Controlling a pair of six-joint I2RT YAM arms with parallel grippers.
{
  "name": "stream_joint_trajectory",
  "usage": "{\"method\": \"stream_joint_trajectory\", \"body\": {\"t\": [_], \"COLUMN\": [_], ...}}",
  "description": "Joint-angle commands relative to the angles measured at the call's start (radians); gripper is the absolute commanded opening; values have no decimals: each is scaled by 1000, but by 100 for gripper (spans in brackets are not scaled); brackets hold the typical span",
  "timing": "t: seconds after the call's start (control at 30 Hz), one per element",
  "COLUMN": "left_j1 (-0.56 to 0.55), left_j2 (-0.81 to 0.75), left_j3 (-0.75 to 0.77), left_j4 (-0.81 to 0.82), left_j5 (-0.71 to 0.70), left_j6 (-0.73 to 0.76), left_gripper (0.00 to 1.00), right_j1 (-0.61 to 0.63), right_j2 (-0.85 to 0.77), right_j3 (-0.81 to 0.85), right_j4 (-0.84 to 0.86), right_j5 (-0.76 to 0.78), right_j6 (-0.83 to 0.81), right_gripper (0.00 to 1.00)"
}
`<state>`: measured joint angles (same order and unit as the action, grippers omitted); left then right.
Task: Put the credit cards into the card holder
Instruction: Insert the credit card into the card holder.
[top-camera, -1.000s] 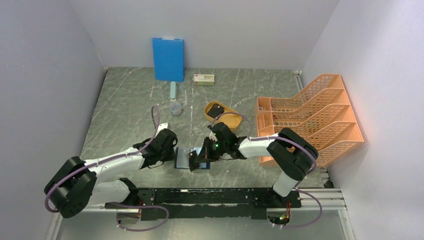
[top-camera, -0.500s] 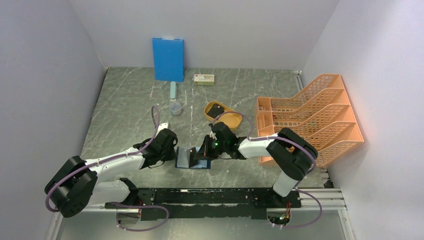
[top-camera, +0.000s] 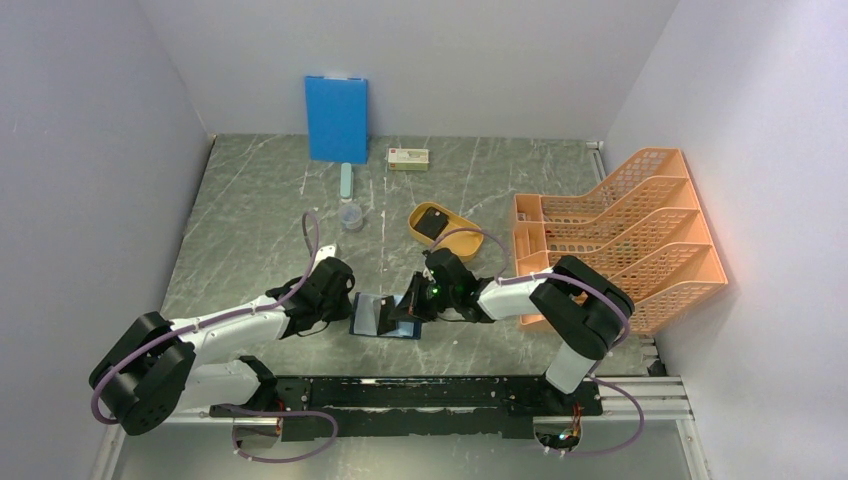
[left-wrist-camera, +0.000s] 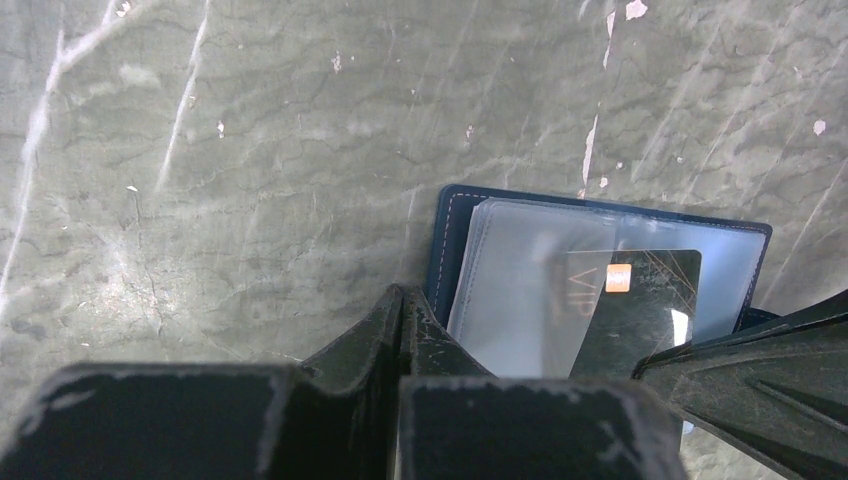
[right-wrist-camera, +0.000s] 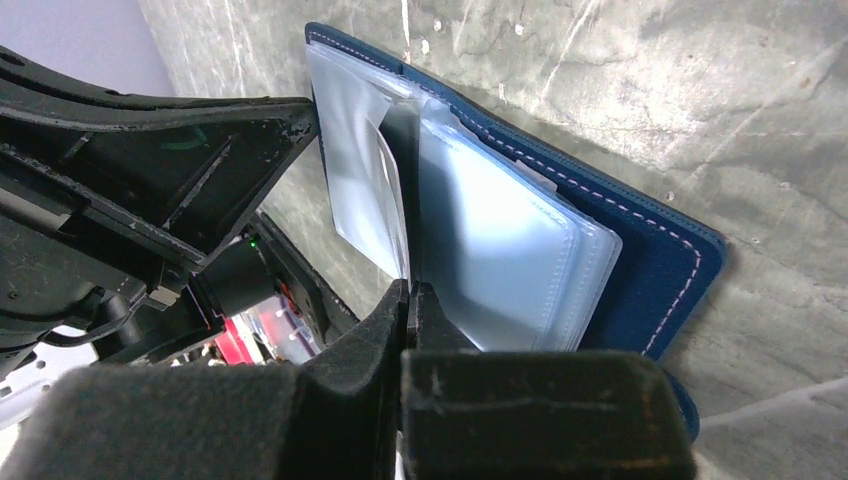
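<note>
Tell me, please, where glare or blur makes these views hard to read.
Left wrist: whitish glare on the clear sleeves of the card holder veils the dark card behind them, and the left gripper, close to the lens, is soft. Right wrist: the right gripper is blurred too, while the holder's stitching is sharp. Top external: even light, soft shadows, the holder small.

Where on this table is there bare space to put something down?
Bare tabletop lies between the left wall and the clear cup, and between the small box and the orange rack. Crowded: the near middle, where the left gripper and right gripper meet at the card holder, the right one holding a credit card.
</note>
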<state>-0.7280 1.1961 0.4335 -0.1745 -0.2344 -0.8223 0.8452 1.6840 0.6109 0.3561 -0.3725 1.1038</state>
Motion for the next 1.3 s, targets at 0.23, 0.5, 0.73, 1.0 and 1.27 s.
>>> {"method": "stream_joint_trajectory", "body": {"t": [0.23,0.5,0.73,1.0,1.27], "left_j1": [4,4,3,3,2], "left_j2": [20,20,19,11,17], "left_j3": [-38,-34,-39,-54,-63], "left_j4": [-47,-49,-38,-27,-8], "left_j5": [33,33,50,61,77], "left_j6": [13,10,8,2,4], "left_gripper": [5,5,5,5,5], "right_j1": [5,5,5,6,19], "right_j2": [-16,-43,-11,-20,8], "right_j3": [-29,-48,-41,-45,-44], "right_j4": [-66,-73,-46,-47,-29], "right_j5": [69,78,77,141,152], "right_j6": [-15,-17,10,56,85], "right_gripper": [0,0,0,0,0]}}
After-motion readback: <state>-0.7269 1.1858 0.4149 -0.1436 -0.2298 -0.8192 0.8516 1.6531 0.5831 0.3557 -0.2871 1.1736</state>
